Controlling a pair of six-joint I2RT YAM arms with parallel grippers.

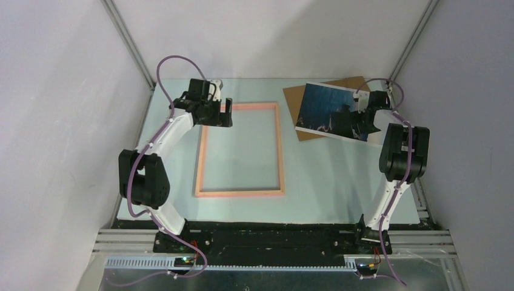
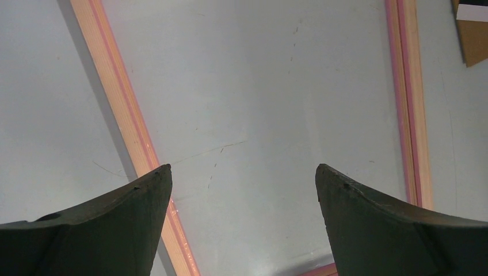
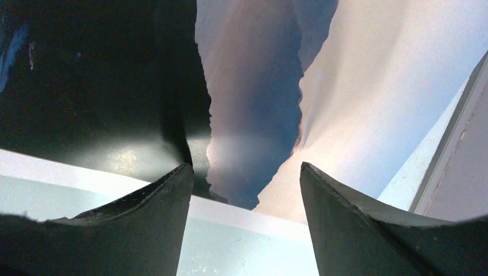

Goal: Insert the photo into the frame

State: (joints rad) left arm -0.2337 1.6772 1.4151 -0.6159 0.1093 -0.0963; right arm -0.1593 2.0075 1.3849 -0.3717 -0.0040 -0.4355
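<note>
Progress: early, nothing seated. Frame (image 1: 240,193) flat mid-table, nothing in it. Left gripper (image 2: 241,172) over frame's far-left corner, jaws wide, holding nothing. Photo (image 1: 324,109) far right, face up, partly on brown backing board (image 1: 294,97), well apart from frame. Right gripper (image 3: 243,165) at photo's right end, jaws apart, no pinch visible. Remaining: grasp, carry, seat.

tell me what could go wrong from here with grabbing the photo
The photo lies on the brown board, so the right gripper, open at its edge, may slip off the thin print, crease it, or nip the board too. The left gripper hovers open over the far corner of the frame and could nudge it.
</note>
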